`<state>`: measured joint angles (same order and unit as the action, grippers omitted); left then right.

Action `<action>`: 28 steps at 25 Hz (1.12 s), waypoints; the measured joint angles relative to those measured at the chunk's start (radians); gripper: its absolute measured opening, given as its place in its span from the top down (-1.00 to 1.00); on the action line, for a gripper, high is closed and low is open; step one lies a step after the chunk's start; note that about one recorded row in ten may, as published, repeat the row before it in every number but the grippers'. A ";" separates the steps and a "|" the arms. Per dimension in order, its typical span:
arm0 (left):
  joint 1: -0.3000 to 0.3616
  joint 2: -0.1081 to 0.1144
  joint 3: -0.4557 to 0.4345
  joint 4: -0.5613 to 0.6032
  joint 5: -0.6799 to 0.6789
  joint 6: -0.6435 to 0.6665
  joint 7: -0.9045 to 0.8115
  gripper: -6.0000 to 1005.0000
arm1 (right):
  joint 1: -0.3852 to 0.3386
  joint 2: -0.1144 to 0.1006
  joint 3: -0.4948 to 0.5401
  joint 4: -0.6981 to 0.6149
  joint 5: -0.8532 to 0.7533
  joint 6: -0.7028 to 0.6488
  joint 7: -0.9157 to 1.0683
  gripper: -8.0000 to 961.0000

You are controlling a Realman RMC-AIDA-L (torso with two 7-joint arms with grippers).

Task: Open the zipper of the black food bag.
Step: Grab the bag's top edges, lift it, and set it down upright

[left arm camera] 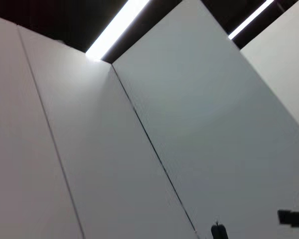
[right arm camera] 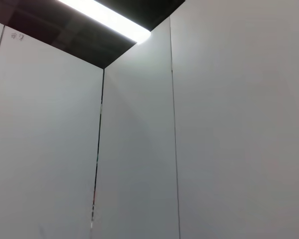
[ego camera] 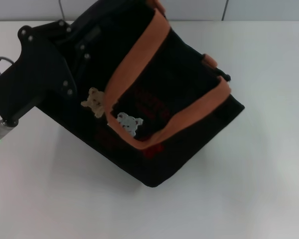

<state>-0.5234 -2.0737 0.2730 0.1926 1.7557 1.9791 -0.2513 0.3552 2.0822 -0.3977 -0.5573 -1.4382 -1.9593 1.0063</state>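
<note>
The black food bag [ego camera: 159, 99] sits on the white table [ego camera: 259, 189], the left gripper [ego camera: 77, 42] grips its upper-left end, jaws closed on it, and the right gripper is out of view.

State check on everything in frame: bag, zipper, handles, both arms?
black food bag: resting on the white table, turned at an angle, front face with bear patches up.
zipper: cannot tell open or closed; track and pull tab not distinguishable.
orange handles: lying flat across the bag.
left claw: at the bag's far left corner; fingers not visible.
right claw: not in view.
</note>
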 joint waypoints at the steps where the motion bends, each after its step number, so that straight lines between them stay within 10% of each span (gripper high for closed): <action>1: -0.008 -0.001 0.001 0.000 0.000 0.008 0.002 0.82 | 0.013 0.001 -0.004 -0.001 -0.002 0.017 0.000 -0.54; 14: -0.051 0.000 0.004 0.009 0.004 0.014 0.001 0.89 | 0.115 0.002 -0.205 -0.040 -0.033 0.265 0.008 -0.54; 28: -0.036 0.000 0.005 0.007 0.006 0.009 0.003 0.94 | 0.023 0.002 -0.387 -0.064 -0.059 0.221 0.014 -0.54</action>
<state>-0.5599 -2.0737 0.2777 0.1999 1.7621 1.9880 -0.2484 0.3778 2.0845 -0.7847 -0.6216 -1.4970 -1.7381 1.0207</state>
